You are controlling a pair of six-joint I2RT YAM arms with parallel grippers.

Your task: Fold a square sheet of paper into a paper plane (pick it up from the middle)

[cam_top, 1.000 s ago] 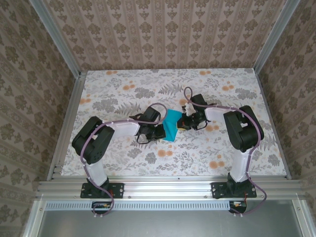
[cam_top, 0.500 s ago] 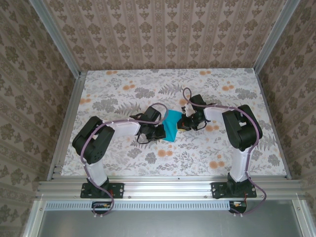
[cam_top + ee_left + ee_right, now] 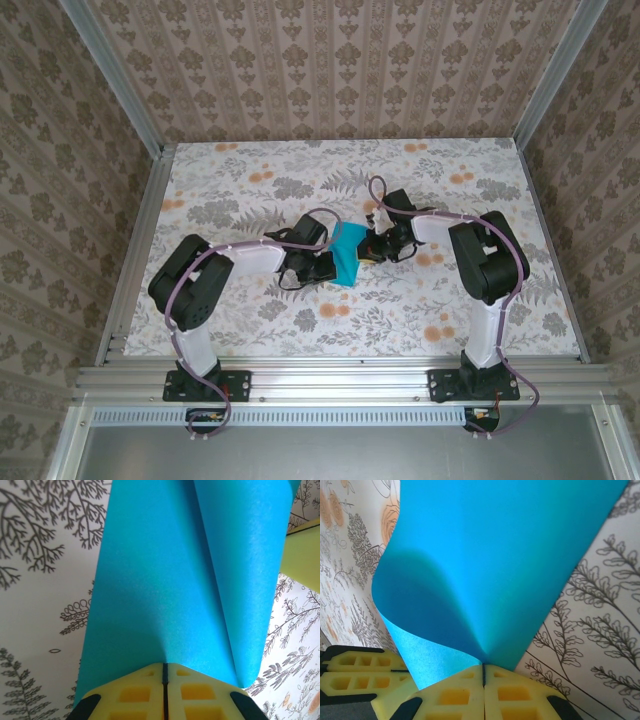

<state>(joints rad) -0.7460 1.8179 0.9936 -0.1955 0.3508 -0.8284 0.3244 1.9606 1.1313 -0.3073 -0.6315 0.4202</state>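
Your square sheet of paper [image 3: 348, 257] sits mid-frame in the top view, curled over but not creased. The left gripper [image 3: 164, 666] and right gripper [image 3: 483, 667] are each clamped tight on it. I'd judge the first fold barely begun; nose and wings remain.

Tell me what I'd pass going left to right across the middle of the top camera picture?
left arm → left claw → blue paper, pinched by both claws → right claw → right arm
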